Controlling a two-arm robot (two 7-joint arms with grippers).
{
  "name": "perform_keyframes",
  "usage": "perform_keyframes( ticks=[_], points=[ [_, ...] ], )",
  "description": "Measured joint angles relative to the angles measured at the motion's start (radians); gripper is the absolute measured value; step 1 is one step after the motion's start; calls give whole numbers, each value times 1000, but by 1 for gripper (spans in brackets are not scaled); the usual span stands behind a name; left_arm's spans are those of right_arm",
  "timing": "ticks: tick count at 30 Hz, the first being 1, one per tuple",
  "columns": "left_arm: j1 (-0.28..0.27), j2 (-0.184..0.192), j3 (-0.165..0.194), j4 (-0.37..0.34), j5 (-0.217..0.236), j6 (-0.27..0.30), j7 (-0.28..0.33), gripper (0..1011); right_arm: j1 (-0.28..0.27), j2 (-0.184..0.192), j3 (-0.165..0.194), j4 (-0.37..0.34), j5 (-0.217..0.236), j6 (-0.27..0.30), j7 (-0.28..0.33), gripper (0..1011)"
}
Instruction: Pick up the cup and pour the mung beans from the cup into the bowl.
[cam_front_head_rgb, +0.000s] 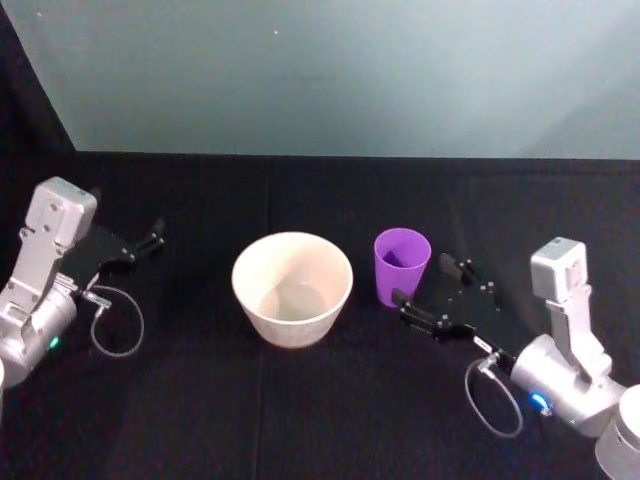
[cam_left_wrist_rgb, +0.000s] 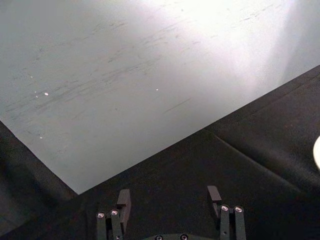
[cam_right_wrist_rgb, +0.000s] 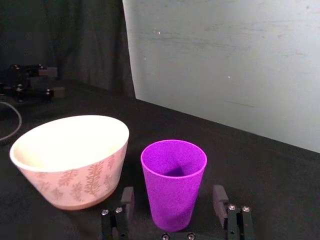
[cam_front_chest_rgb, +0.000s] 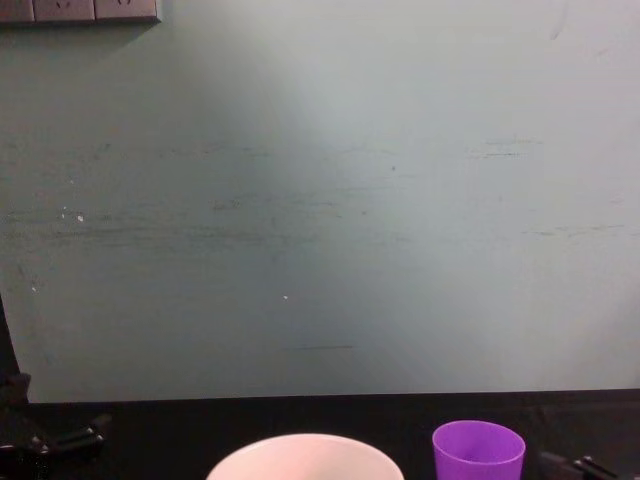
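The left gripper (cam_front_head_rgb: 153, 237) sits well apart from the bowl, its dark fingers (cam_left_wrist_rgb: 123, 200) spread with only cloth between them. It points toward the back wall. A thin grey cable (cam_front_head_rgb: 118, 322) loops from its silvery wrist housing.

The bowl (cam_front_head_rgb: 290, 328) is well off to that gripper's right. It is wide and round with a smooth plain rim. It is glossy cream inside and pale pink outside, where a faint fern-leaf print (cam_right_wrist_rgb: 92, 176) runs around the wall.

Just beside the bowl, apart from it, the cup (cam_front_head_rgb: 400, 268) stands upright. It is a smooth bright purple plastic tumbler that tapers to a narrow base. Its inside is in shadow, so its contents cannot be made out.

The right gripper (cam_front_head_rgb: 425, 283) has its jaws spread wide, and the cup stands just ahead of the two fingertips (cam_right_wrist_rgb: 127, 199). A gap shows on each side, so neither pad touches the plastic. The bowl lies past the cup on this gripper's left.

Everything rests on a matte black cloth (cam_front_head_rgb: 330, 420) with soft creases. Behind it rises a pale grey-green wall (cam_front_chest_rgb: 330, 200), flat and lightly scuffed. A socket strip (cam_front_chest_rgb: 80, 10) is fixed high on it, and a dark curtain (cam_right_wrist_rgb: 75, 45) hangs beside it.
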Motion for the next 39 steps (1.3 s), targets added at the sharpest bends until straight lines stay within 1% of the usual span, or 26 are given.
perform_keyframes(
  ticks=[5,6,10,21,26,31,39],
  points=[
    [0,0,0,0,0,0,0,1000,29,-33,-5,29,-17,16,2,1003],
    [0,0,0,0,0,0,0,1000,29,-33,-5,29,-17,16,2,1003],
    [0,0,0,0,0,0,0,1000,48,-58,-6,48,-36,18,2,1003],
    [0,0,0,0,0,0,0,1000,82,-106,7,90,-60,28,6,1003],
    [0,0,0,0,0,0,0,1000,85,-118,16,96,-70,26,7,1003],
    [0,0,0,0,0,0,0,1000,81,-128,27,100,-89,13,-7,1003],
    [0,0,0,0,0,0,0,1000,81,-127,26,100,-87,13,-7,1002]
  ],
)
